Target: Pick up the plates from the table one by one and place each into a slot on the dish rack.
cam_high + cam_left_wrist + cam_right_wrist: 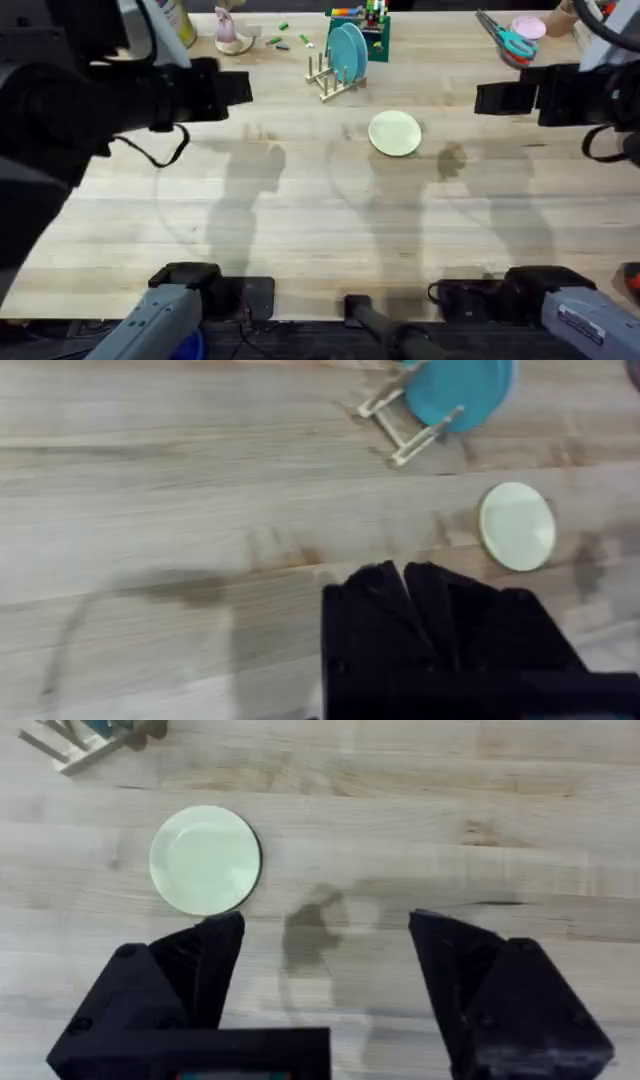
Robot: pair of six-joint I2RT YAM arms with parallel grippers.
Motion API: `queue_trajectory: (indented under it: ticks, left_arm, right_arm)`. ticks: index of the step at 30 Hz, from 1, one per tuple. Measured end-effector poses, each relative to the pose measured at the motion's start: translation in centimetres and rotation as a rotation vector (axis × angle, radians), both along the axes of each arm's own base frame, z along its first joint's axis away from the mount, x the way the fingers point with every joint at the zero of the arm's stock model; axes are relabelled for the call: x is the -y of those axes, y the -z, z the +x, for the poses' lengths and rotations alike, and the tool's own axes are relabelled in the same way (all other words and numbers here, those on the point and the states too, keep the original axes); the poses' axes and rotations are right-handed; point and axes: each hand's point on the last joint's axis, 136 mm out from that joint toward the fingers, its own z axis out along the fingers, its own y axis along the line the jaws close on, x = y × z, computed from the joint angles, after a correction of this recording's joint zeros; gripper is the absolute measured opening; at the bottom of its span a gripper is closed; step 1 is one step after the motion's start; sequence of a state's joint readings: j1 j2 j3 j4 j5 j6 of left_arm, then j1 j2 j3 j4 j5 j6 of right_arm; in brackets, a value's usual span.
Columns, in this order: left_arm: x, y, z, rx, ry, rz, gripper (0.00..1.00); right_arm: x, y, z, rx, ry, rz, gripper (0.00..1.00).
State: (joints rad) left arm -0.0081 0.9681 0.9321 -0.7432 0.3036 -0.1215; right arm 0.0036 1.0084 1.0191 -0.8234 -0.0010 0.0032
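A pale cream-yellow plate lies flat on the wooden table, just in front of the dish rack. Teal-blue plates stand upright between the rack's pegs. My left gripper hovers high over the table's left side with its black fingers shut and nothing in them; the cream plate and the rack lie beyond it. My right gripper hangs open above the table to the right of the cream plate, apart from it.
Behind the rack stands a green stand with colourful bits. Scissors and a small pink disc lie at the back right. A pink object and a yellow bottle sit at the back left.
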Motion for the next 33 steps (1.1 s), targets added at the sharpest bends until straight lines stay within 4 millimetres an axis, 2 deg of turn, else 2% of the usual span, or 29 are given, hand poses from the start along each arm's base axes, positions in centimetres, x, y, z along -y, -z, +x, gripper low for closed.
queue_trajectory:
  ticks: [2, 9, 17, 21, 33]
  left_arm:
    - [1.0, 0.1, 0.3, -0.008, 0.033, -0.04, 0.042]
    - [5.4, 1.1, 0.3, -0.094, 0.144, -0.141, 0.037]
    - [10.9, -2.2, 1.3, -0.096, 0.262, -0.212, 0.037]
    - [13.5, -2.9, 1.8, -0.129, 0.31, -0.25, 0.037]
    - [19.9, 0.1, 1.4, -0.264, 0.387, -0.307, 0.037]
  right_arm:
    - [0.0, 0.0, 0.0, 0.0, 0.0, 0.0, 0.998]
    - [0.0, 0.0, 0.0, 0.0, 0.0, 0.0, 0.998]
    - [0.0, 0.0, 0.0, 0.0, 0.0, 0.0, 0.998]
    - [0.0, 0.0, 0.0, 0.0, 0.0, 0.0, 0.997]
    - [0.0, 0.0, 0.0, 0.0, 0.0, 0.0, 0.998]
